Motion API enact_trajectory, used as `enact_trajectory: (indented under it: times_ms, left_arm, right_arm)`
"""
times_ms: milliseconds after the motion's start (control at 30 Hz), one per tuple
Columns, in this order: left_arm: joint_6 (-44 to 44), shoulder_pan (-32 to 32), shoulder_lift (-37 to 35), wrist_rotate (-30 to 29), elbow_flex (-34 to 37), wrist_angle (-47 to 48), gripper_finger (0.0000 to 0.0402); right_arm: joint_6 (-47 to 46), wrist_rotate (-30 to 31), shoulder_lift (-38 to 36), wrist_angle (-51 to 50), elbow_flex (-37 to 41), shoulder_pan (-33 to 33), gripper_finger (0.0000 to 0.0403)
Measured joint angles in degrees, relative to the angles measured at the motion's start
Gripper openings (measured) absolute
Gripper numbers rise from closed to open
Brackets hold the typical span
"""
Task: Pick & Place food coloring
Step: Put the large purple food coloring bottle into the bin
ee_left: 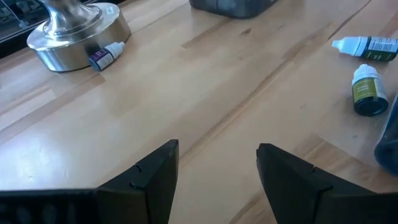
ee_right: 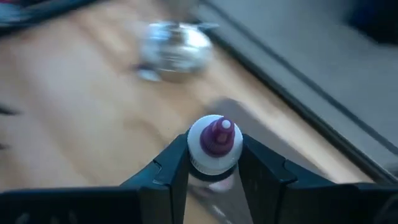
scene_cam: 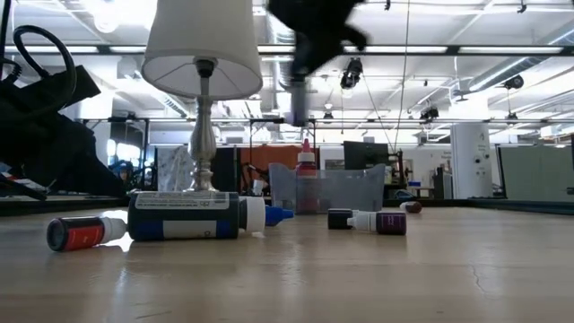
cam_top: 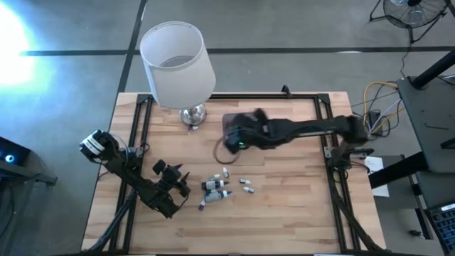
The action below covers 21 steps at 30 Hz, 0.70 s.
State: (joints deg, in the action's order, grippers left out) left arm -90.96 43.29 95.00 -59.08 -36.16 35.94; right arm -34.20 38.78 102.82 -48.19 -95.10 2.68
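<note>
Right wrist view shows the right gripper [ee_right: 214, 165] squeezing a small food coloring bottle [ee_right: 214, 146] with a purple tip, up above the surface [cam_top: 284, 213] near the lamp [cam_top: 178, 64]. More bottles [cam_top: 220, 186] lie in the middle. The left gripper [ee_left: 217, 177] waits open nearby.

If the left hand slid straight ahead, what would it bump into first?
Bare wooden table lies ahead of the open left hand; farther on, probably the translucent grey plastic box, though depth is unclear.
</note>
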Motion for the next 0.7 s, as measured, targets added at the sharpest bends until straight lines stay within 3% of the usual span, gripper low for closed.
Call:
enact_trajectory:
  times_ms: [100, 233, 500, 700]
  left_arm:
    - [0.0, 0.0, 0.0, -0.2, 0.2, 0.0, 0.0194]
    - [-0.5, 0.0, 0.0, -0.2, 0.8, 0.0, 0.0194]
    - [-2.6, -0.2, 0.0, 1.0, 0.9, -0.3, 0.0194]
    - [-2.9, -0.2, 0.0, 3.7, 0.9, -0.6, 0.0194]
  right_arm:
    - [-8.7, 4.8, -6.4, -3.1, 7.9, -0.3, 0.0108]
    - [-15.6, 5.2, -12.1, 0.5, 18.9, -3.8, 0.0108]
    - [-4.8, -3.9, -12.4, 24.8, 31.9, -13.8, 0.011]
    - [-3.8, -5.6, -9.9, 25.9, 34.7, -18.3, 0.0111]
